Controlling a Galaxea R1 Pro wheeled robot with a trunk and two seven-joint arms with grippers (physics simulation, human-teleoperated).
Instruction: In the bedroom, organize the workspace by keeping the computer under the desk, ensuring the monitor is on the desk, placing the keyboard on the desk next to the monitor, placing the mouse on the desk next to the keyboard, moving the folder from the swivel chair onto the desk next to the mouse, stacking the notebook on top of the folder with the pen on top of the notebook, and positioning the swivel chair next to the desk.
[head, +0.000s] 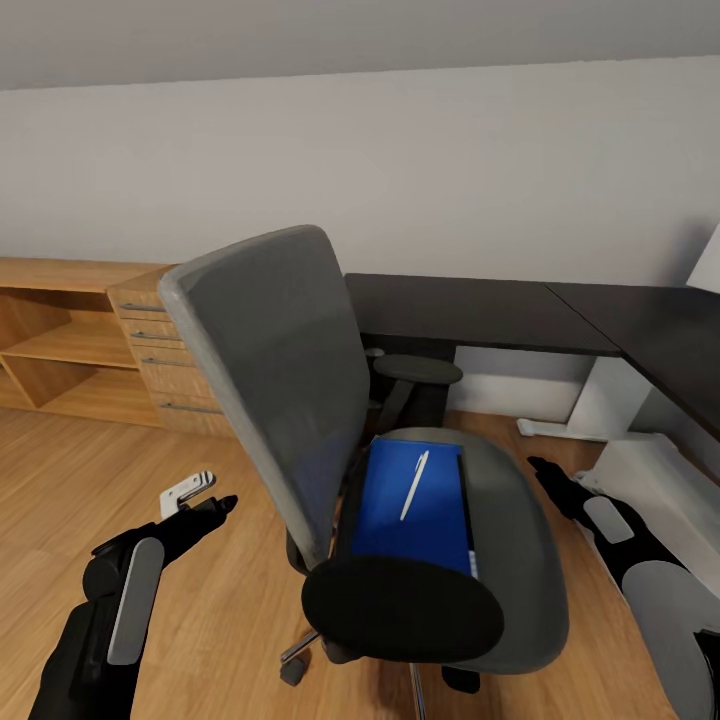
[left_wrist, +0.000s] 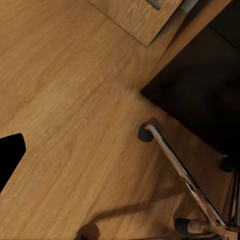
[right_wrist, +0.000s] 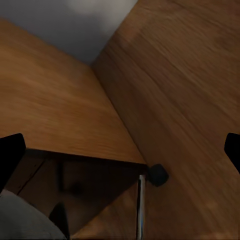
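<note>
**Folder and pen on the chair seat, both arms low and empty-handed**

Squarely before the robot stands the swivel chair (head: 300, 400), its tall grey back turned toward the left and its seat facing right, toward the desk (head: 480, 310). The black L-shaped worktop runs along the white wall and bends forward at the right edge of the head view; the stretch of it in sight carries only a white panel, probably the monitor. On the chair seat lies the blue folder (head: 400, 500), filling most of the seat between the backrest and the seat's grey right edge. The white pen (head: 414, 485) rests on top of the folder, lying lengthwise near its middle. A dark strip along the folder's right side may be the notebook, but I cannot tell. The near black armrest (head: 400, 607) covers the folder's front edge; the far armrest (head: 417, 369) sits just before the desk's front edge.

Under the desk's right wing, on the wood floor (head: 200, 600), a light grey-white box shows, probably the computer (head: 665, 480). A wooden chest with bar handles (head: 150, 350) stands left of the chair, against the wall.

The left gripper (head: 205, 500) hangs low over the floor to the left of the chair, holding nothing; how far its jaws are apart I cannot tell. The right gripper (head: 545, 470) hangs just beside the seat's right edge, its fingertips wide apart in the right wrist view and empty. The left wrist view shows a chrome leg (left_wrist: 182, 175) of the chair base and a castor (left_wrist: 145, 132) on the floor.
</note>
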